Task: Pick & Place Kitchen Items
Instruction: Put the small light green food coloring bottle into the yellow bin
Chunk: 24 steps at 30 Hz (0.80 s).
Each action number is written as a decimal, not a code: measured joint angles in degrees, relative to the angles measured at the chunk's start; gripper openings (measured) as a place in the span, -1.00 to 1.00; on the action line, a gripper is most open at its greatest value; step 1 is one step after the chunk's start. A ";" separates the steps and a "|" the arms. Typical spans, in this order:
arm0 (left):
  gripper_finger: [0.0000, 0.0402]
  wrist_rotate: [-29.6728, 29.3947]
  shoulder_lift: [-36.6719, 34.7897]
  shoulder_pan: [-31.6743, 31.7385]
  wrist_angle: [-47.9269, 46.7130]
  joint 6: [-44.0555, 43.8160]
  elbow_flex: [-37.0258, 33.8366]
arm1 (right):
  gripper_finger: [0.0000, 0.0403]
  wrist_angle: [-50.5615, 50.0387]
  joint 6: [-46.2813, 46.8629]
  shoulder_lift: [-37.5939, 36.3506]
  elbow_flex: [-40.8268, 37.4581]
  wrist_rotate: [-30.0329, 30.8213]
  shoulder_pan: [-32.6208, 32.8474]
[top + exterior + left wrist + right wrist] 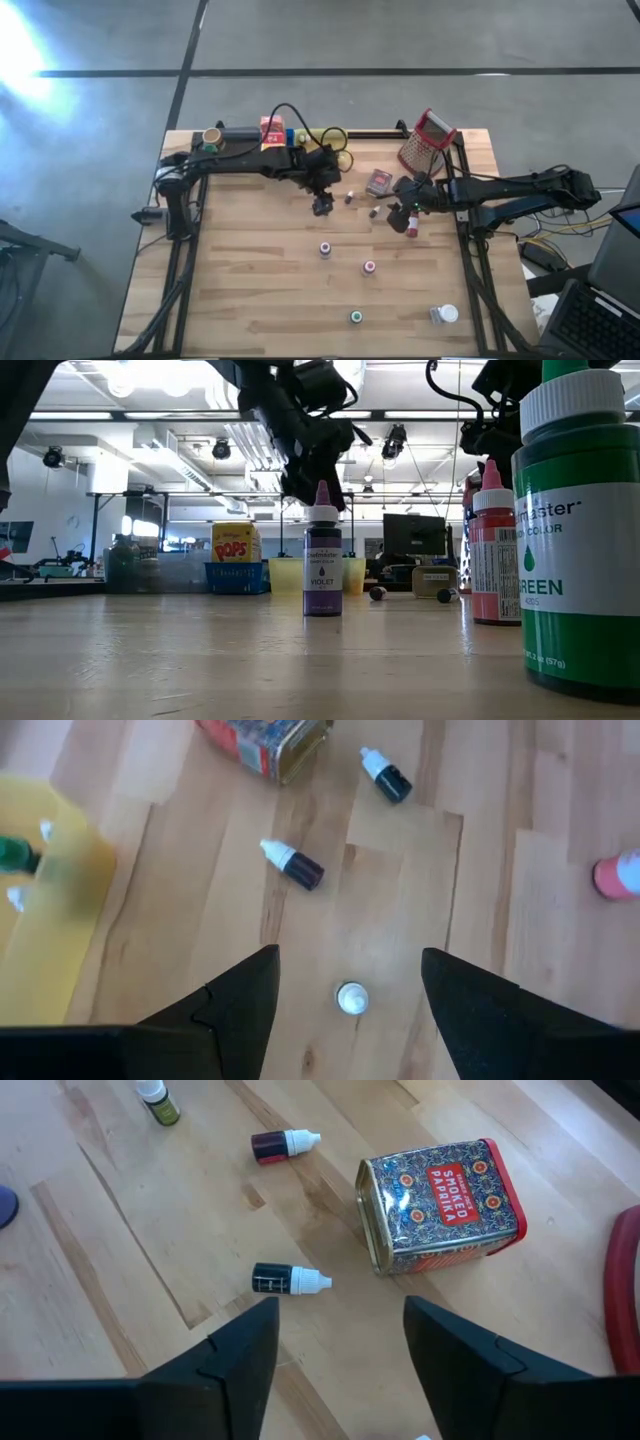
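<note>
Right gripper (335, 1370) is seen open, empty, poised above a small white-capped dropper bottle (288, 1280) lying at 6 o'clock of the smoked paprika tin (440, 1205). Bottle is judged light, stiff, prone to roll; best pinched across body. Left gripper (345, 1010) open, empty, near table centre.

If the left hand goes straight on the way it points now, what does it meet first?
Most likely the small upright white-capped bottle, which sits between the open left hand's fingers; depth is unclear, though.
</note>
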 joint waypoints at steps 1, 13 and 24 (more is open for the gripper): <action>0.25 -0.20 0.02 -0.10 -0.51 -0.45 -0.08 | 0.05 0.00 0.00 0.00 0.00 0.00 0.00; 0.24 -4.35 0.80 -2.39 -3.89 -0.71 0.87 | 0.16 0.00 0.00 0.00 0.00 0.00 0.00; 0.25 -10.54 11.72 -4.86 -19.80 2.72 18.81 | 0.33 0.04 0.00 0.00 0.00 -0.02 0.00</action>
